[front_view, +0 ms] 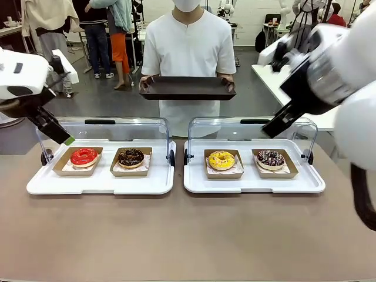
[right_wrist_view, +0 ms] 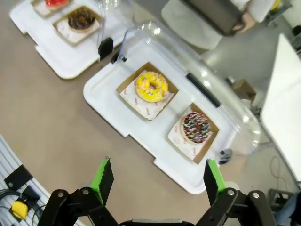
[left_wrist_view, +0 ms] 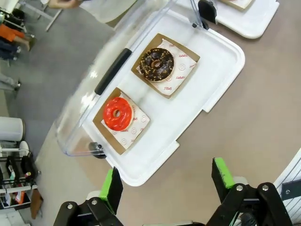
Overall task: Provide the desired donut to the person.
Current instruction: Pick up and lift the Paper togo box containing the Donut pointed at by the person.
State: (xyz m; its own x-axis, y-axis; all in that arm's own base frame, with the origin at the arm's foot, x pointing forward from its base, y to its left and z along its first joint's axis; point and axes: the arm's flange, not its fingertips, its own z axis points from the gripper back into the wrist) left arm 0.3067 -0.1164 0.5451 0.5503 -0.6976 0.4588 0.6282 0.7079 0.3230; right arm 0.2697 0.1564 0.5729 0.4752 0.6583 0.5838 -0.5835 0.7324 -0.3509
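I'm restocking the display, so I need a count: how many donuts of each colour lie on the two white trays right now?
red donut: 1
dark donut with pale crumbs: 1
yellow donut: 1
dark donut with coloured sprinkles: 1
Total: 4

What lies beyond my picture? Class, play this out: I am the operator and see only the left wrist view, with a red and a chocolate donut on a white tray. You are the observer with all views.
Observer: A second tray on the robot's right holds a yellow donut and a sprinkled donut.
Operator: Is anyone there to receive one?
Observer: Yes, the person stands across the table, holding a dark tray in both hands.
Operator: And the right gripper?
Observer: The right gripper is open, holds nothing, and looks down on the second tray.
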